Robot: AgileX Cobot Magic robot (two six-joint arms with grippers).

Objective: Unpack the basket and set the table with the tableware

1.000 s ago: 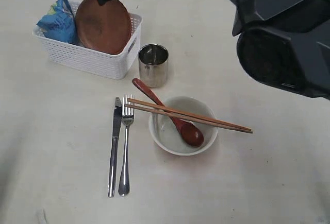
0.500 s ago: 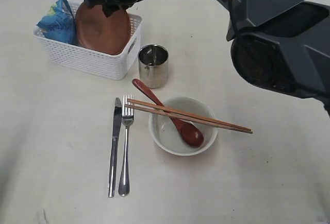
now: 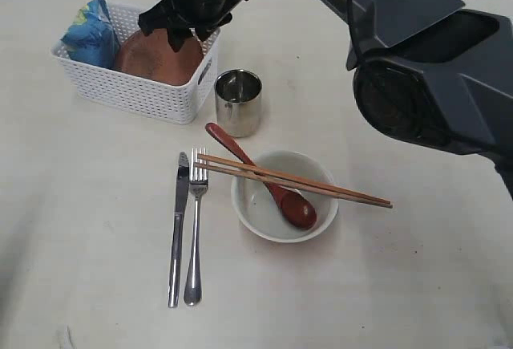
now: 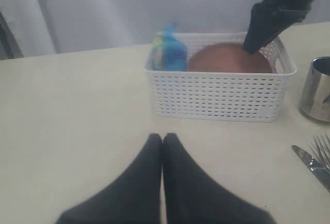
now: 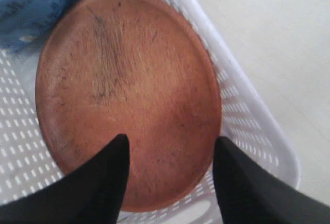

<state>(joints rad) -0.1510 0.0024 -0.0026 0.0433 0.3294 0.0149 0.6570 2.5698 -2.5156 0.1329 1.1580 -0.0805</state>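
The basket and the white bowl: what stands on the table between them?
The small steel cup stands there, close beside the basket; the exterior view shows it.

Right gripper [image 3: 183,38] low over plate [image 3: 152,58] in basket [image 3: 136,94]; steel cup [image 3: 238,102] just beside basket.

Prob. lab: robot arm [image 3: 417,52], table [image 3: 417,285], grey curtain [image 4: 103,7] bkgd.

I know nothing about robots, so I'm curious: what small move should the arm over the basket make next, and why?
Probably lower the right gripper a little and close it on the rim of the plate. Its jaws stand open just above the plate, which leans in the basket beside the snack bag and looks like the only tableware not yet on the table.
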